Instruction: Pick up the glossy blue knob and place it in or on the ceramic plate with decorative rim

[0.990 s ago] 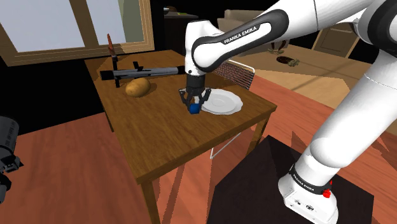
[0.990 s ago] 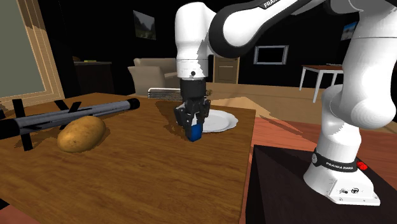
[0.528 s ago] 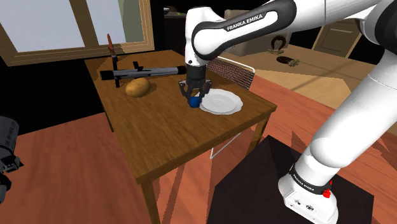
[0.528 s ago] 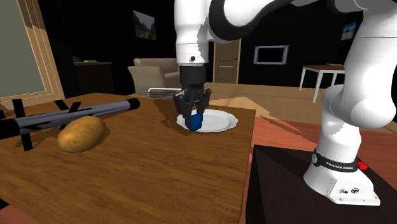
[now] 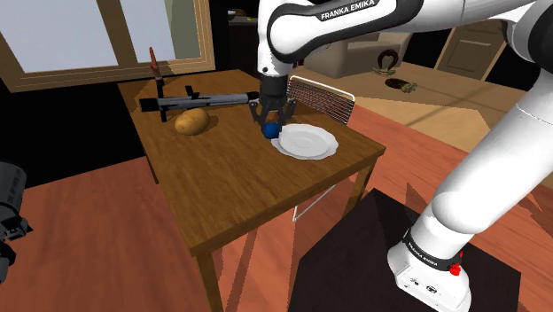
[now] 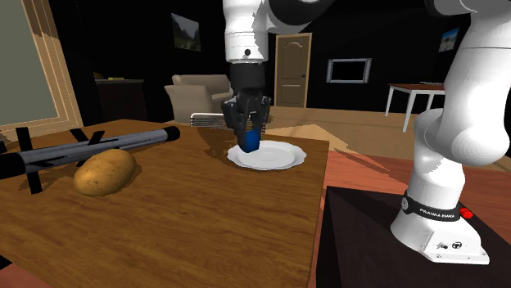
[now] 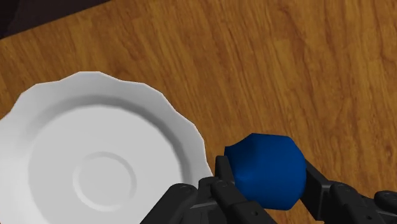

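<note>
A glossy blue knob [image 7: 266, 169] sits clasped between my black gripper's [image 7: 267, 184] two fingers. It hangs in the air above the wooden table, just beside the scalloped rim of the white plate [image 7: 95, 172]. The shoulder view puts the gripper [image 5: 270, 124] and the blue knob [image 5: 270, 130] over the plate's [image 5: 306, 142] left edge. From the second exterior view, the knob [image 6: 250, 141] hovers a little above the plate [image 6: 270, 157], held by the gripper [image 6: 249, 135] that points straight down.
On the table [image 5: 239, 182] lie a brown potato [image 5: 190, 120] and a long dark missile-like model [image 5: 199, 99] toward the shoulder view's left. A wire rack [image 5: 321, 97] stands behind the plate. The black stand [image 5: 372, 257] is at the lower right.
The gripper has risen with the blue knob in it and moved from beside the plate toward its edge. The plate and the potato have stayed put.
</note>
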Robot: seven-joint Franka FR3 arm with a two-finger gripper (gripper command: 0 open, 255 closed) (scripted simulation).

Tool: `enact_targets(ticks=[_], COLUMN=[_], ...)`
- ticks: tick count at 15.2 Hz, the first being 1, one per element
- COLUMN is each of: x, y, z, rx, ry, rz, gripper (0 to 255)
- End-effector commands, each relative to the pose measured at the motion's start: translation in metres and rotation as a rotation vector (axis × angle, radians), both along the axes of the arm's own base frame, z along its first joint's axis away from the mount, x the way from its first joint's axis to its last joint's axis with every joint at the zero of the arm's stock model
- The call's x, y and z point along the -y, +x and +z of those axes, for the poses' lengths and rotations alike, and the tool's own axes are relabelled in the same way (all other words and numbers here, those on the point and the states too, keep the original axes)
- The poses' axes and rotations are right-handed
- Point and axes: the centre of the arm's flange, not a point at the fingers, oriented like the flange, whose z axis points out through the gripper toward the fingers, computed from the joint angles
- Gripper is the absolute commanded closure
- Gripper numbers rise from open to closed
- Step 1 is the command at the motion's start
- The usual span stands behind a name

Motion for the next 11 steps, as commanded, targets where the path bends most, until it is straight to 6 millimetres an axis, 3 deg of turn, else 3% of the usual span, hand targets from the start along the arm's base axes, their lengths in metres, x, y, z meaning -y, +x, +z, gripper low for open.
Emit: enact_targets(ticks=[1, 11], x=[0.013, 0.145], y=[0.001, 0.009], z=[0.007, 0.015], rx=[0.0, 0.0], ry=[0.0, 0.0], rz=[0.0, 0.0], gripper=[255, 255])
